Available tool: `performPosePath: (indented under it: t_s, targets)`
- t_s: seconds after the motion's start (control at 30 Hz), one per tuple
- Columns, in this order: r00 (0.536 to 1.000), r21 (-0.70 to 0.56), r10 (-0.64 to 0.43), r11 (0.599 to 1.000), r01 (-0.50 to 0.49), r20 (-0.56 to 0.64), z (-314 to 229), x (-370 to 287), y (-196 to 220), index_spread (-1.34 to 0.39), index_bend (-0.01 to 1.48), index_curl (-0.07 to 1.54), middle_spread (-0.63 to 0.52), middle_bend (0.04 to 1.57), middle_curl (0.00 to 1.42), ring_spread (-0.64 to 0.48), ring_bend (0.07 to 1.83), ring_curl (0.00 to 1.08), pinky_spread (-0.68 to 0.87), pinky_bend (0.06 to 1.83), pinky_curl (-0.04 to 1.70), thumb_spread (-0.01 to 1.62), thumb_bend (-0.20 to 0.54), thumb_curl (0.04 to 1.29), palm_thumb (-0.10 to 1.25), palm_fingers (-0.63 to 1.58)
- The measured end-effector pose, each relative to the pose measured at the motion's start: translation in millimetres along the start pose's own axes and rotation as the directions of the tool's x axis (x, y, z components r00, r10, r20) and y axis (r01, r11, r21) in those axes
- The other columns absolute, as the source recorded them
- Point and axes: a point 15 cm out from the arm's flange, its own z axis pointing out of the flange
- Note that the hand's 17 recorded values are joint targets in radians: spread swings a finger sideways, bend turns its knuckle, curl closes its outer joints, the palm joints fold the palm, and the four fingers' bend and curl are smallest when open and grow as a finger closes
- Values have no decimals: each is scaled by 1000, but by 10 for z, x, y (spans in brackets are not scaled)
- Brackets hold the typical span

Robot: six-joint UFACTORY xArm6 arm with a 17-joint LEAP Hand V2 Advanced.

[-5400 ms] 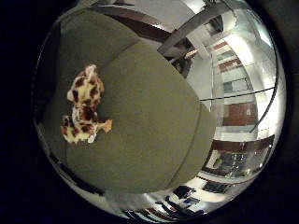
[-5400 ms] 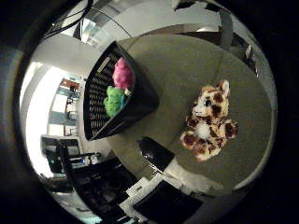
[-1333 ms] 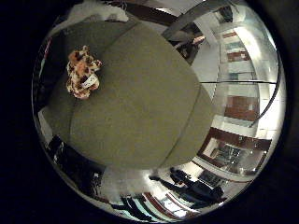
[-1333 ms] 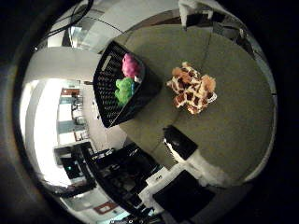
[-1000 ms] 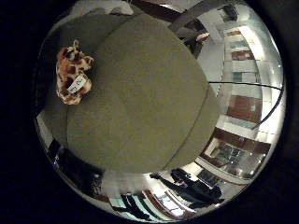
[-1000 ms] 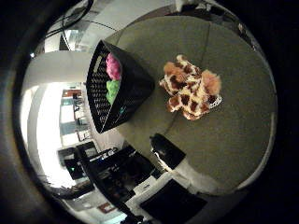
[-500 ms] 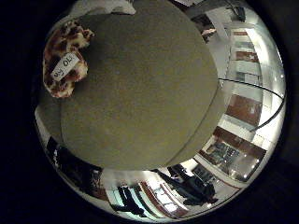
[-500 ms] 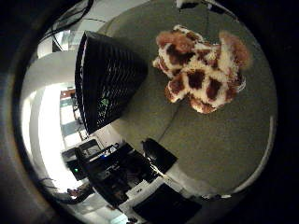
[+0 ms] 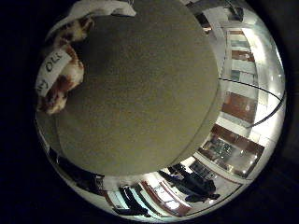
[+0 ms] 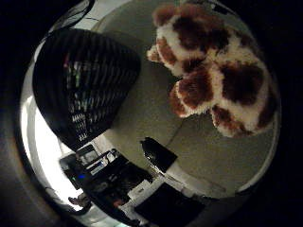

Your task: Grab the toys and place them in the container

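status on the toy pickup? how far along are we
Partly done, it seems. Colours showing through the mesh of the black basket suggest toys already inside, though it is hard to tell. In hand: the palm is close over the spotted plush toy, which lies on the olive table beside the basket. The thumb and a finger show, but a grasp cannot be confirmed. Left: grasp the plush, lift it, drop it in the basket.

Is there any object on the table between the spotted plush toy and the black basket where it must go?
Nothing visible stands between them. The spotted plush toy lies on the green table beside the black mesh basket, and only bare tabletop shows in the gap. The black tip of the hand's thumb shows near the table's edge, off that path.
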Motion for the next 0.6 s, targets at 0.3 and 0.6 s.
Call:
performPosePath:
  t_s: [0.3,0.6]
  targets:
    - [1000,13,9,1000,-8,-5,87,-41,-32,-262,205,325,-51,401,378,-35,638,233,327,917,-19,983,-17,302,477,714]
    - [999,115,23,993,-18,-37,-56,200,-214,-444,722,686,-289,976,722,-275,1213,528,-247,1453,260,1020,0,353,788,1203]
